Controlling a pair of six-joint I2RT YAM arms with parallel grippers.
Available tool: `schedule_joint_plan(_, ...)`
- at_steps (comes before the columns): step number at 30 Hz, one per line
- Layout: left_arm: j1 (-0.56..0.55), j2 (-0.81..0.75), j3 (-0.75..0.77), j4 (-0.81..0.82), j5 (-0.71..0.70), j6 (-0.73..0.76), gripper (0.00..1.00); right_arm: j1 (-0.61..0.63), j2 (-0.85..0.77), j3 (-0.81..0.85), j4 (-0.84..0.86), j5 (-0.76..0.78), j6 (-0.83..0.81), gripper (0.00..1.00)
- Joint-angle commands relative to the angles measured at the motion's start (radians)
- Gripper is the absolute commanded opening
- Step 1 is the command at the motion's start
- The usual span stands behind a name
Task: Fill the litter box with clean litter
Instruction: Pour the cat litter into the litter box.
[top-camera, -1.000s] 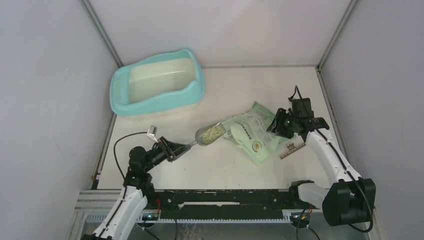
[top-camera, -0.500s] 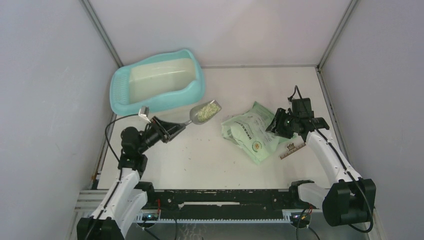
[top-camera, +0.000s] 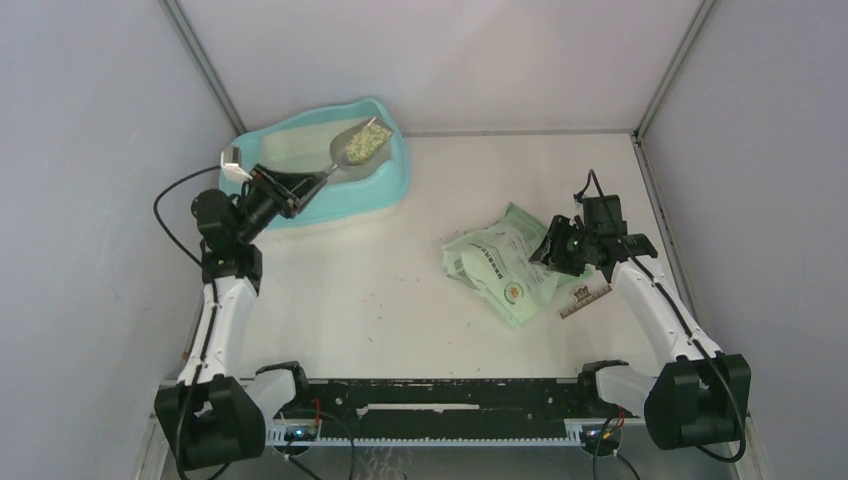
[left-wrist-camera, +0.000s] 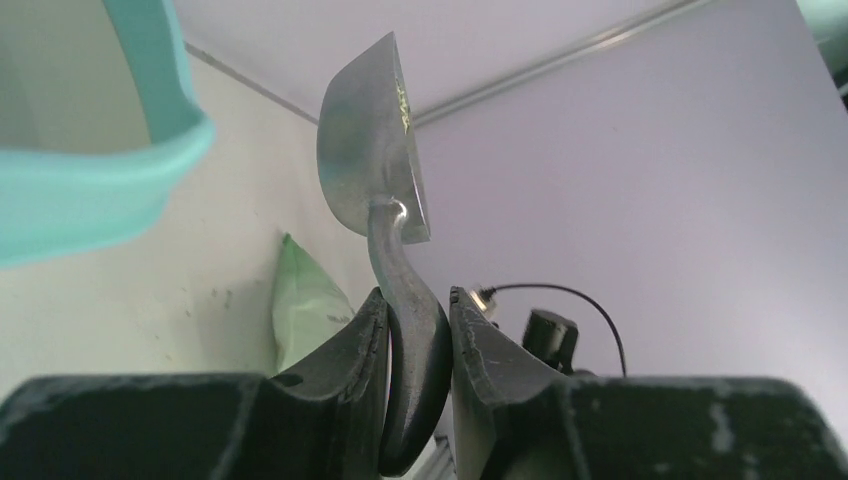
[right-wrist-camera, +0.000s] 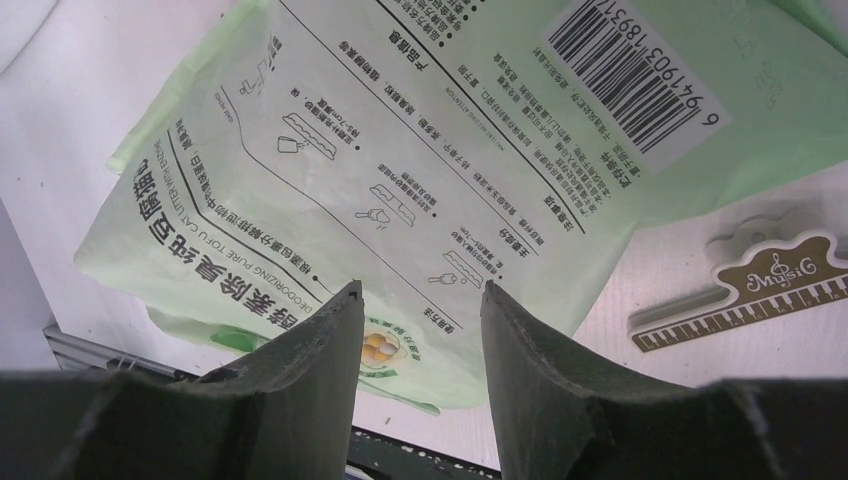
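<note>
The turquoise litter box (top-camera: 389, 178) stands at the back left, its cream inside showing; its rim (left-wrist-camera: 150, 150) also shows in the left wrist view. My left gripper (top-camera: 300, 185) is shut on the black handle of a grey metal scoop (top-camera: 354, 146), which is held over the box's right part with pale green-beige litter (top-camera: 363, 143) in its bowl. In the left wrist view the scoop (left-wrist-camera: 372, 140) shows from below, handle between the jaws of the left gripper (left-wrist-camera: 418, 305). My right gripper (top-camera: 552, 250) is open and empty above the flat green litter bag (top-camera: 500, 262).
The green printed bag (right-wrist-camera: 430, 170) lies flat at right of centre. A cream and gold ruler-shaped clip (top-camera: 585, 299) lies beside it, also in the right wrist view (right-wrist-camera: 750, 290). A few stray granules lie on the white table (top-camera: 380, 310). Grey walls stand on three sides.
My left arm has swung the loaded scoop from beside the bag, up and to the back left, over the litter box. The right arm has not moved.
</note>
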Motion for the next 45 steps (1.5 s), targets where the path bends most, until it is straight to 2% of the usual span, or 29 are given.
schedule_joint_plan(1,0.037,0.078,0.169,-0.045,-0.023,0.109,0.16,0.005,0.002,0.036,0.050,-0.020,0.002,0.54)
schedule_joint_plan(9,0.039,0.217,0.350,-0.336,-0.153,0.391,0.16,0.005,-0.005,0.036,0.051,-0.031,0.008,0.54)
schedule_joint_plan(15,0.037,0.266,0.445,-0.565,-0.291,0.584,0.16,0.007,-0.003,0.036,0.054,-0.034,0.008,0.54)
schedule_joint_plan(19,-0.003,0.285,0.545,-0.757,-0.507,0.766,0.15,0.007,-0.007,0.036,0.062,-0.037,0.013,0.54)
schedule_joint_plan(23,-0.102,0.314,0.637,-0.850,-0.741,0.928,0.15,0.008,-0.006,0.036,0.071,-0.043,0.021,0.54)
schedule_joint_plan(30,-0.242,0.383,0.723,-0.918,-1.080,1.110,0.14,0.010,-0.025,0.042,0.054,-0.034,0.021,0.54)
schedule_joint_plan(37,-0.376,0.428,0.739,-0.929,-1.329,1.243,0.13,0.005,-0.026,0.067,0.020,-0.023,0.005,0.54)
schedule_joint_plan(45,-0.428,0.417,0.752,-0.912,-1.453,1.282,0.13,-0.007,-0.039,0.068,0.006,-0.027,-0.005,0.54)
